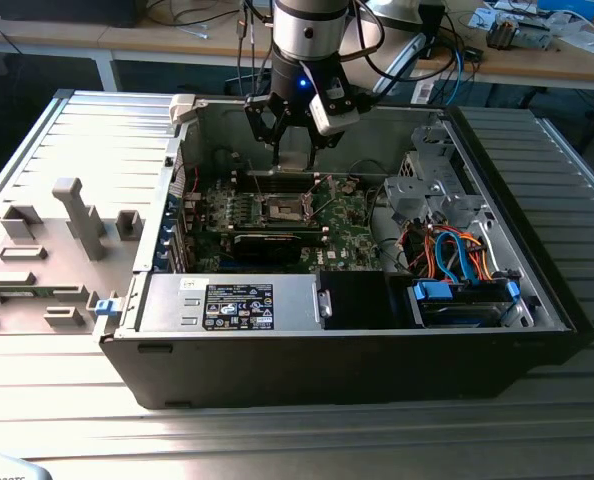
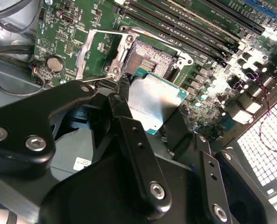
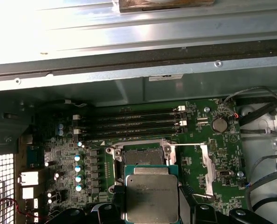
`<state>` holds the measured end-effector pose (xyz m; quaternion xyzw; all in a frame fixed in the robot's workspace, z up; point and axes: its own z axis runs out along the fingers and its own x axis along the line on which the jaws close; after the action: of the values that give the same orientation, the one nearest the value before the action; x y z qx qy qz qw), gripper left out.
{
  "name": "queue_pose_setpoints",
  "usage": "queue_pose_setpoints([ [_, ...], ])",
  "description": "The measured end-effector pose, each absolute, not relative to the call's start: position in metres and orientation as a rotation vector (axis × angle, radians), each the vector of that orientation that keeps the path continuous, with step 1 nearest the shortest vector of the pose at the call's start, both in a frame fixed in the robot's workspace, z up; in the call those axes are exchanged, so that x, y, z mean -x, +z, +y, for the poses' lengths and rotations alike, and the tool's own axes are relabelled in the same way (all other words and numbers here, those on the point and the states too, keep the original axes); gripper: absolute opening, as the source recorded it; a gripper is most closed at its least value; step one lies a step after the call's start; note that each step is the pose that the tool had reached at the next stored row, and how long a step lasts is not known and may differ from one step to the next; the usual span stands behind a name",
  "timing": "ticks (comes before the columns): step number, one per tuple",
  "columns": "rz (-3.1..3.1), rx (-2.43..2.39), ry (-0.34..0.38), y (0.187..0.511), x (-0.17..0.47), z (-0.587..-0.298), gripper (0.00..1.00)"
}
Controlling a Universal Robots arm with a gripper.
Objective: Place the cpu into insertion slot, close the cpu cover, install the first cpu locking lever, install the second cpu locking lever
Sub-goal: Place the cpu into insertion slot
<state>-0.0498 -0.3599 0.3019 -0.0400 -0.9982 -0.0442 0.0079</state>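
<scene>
CPU (image 2: 158,101) pinched by its edges between the black fingers (image 2: 124,100) of the gripper (image 2: 150,109), which are closed in on the chip, its silver top turned toward both wrist views. It hangs just short of the insertion slot (image 2: 150,58), ahead of the fingertips. The slot lies bare, the CPU cover (image 2: 84,53) swung open beside it, inside the open computer case (image 1: 277,375).
</scene>
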Motion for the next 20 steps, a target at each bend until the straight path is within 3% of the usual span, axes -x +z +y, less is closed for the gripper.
queue_pose_setpoints([
  [20, -3.12, 0.154, -0.138, 0.3019, 0.0498, -0.3599, 0.54],
])
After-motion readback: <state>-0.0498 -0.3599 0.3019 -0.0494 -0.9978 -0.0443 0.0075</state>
